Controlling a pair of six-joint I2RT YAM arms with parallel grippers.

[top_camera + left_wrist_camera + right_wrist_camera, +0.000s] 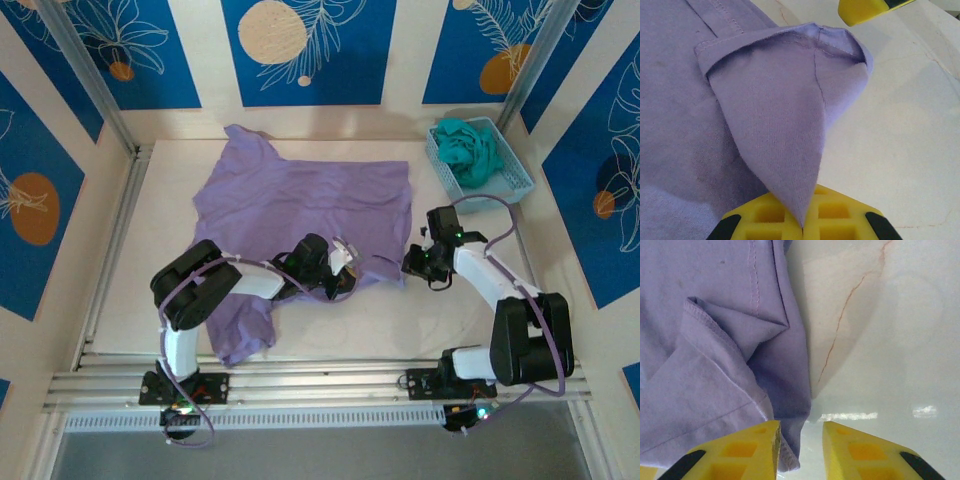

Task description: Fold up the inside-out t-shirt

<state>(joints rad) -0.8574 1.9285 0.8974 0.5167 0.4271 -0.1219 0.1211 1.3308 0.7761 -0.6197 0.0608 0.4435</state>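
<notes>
T-shirt fold in left end effector, hem at right end effector.

The left hand pinches a peaked, hemmed fold of the lavender t-shirt, lifted above the pale desk.

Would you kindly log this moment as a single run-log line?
left fingers: shut on t-shirt fabric | right fingers: open at t-shirt edge | t-shirt: spread on table
</notes>
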